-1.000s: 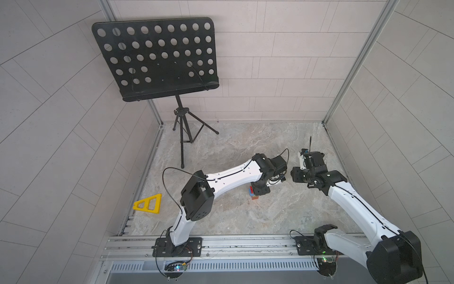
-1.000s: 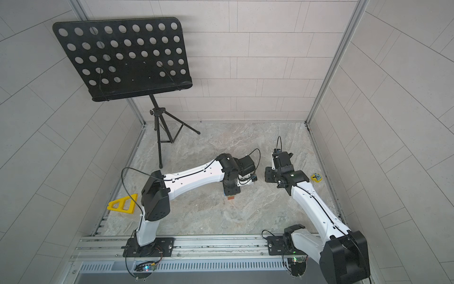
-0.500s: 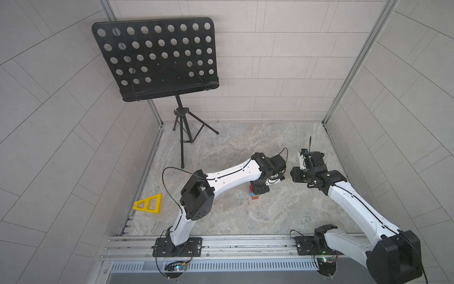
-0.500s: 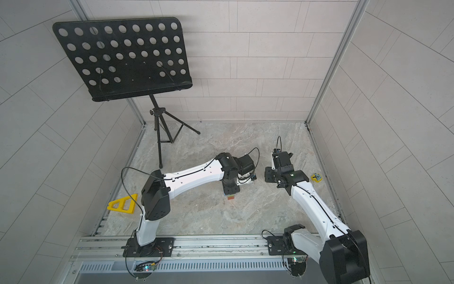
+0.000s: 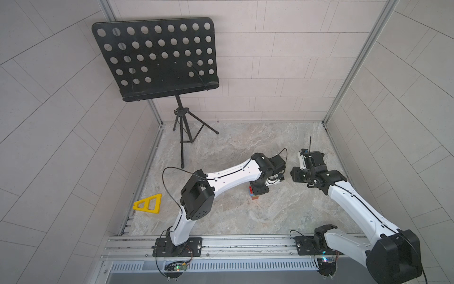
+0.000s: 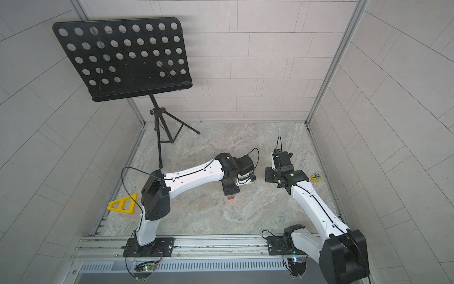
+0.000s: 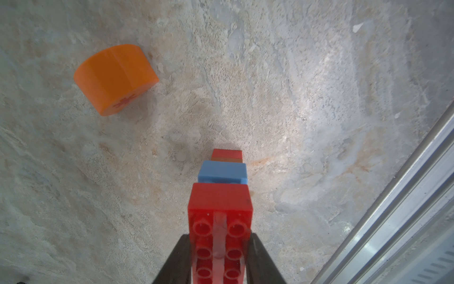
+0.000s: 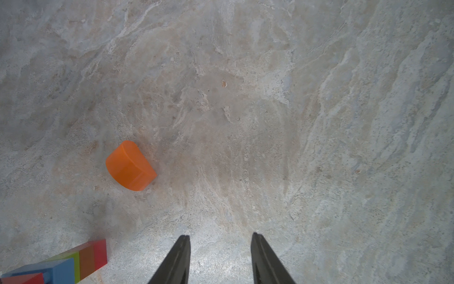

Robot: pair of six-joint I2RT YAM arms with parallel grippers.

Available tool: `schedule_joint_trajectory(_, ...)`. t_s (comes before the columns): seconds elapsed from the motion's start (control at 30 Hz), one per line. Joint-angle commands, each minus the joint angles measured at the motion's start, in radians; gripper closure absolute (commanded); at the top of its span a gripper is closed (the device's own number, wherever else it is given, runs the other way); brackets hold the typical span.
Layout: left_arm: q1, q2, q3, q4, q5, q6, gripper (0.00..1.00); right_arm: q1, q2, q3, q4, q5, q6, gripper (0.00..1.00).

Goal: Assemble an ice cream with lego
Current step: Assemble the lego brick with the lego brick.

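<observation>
My left gripper (image 7: 219, 236) is shut on the wide red brick (image 7: 220, 204) at the top of the ice cream stack. Under it sit the blue brick (image 7: 222, 172) and the narrow stem (image 7: 227, 155), whose end is close to the floor; I cannot tell if it touches. The stack shows below the left wrist in both top views (image 5: 253, 194) (image 6: 231, 197). The orange half-round dome (image 7: 115, 78) (image 8: 130, 166) lies loose on its side on the floor, apart from the stack (image 8: 61, 265). My right gripper (image 8: 219, 234) hangs open and empty above bare floor, beside the dome.
A yellow triangular frame (image 5: 148, 204) lies by the left wall. A small yellow object with a blue mark (image 6: 316, 177) sits near the right wall. A black music stand (image 5: 157, 59) on a tripod (image 5: 186, 132) stands at the back left. A metal rail (image 5: 221, 246) runs along the front.
</observation>
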Motion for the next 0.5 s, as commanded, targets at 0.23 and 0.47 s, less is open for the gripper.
schedule_joint_trajectory(0.23,0.003,0.03,-0.021,-0.027,0.001,0.016,0.74,-0.005,0.0,-0.015,-0.001,0.003,-0.007,0.54)
schedule_joint_trajectory(0.47,0.003,0.044,-0.025,-0.029,0.007,0.02,0.74,-0.007,0.002,-0.016,-0.001,0.001,-0.007,0.54)
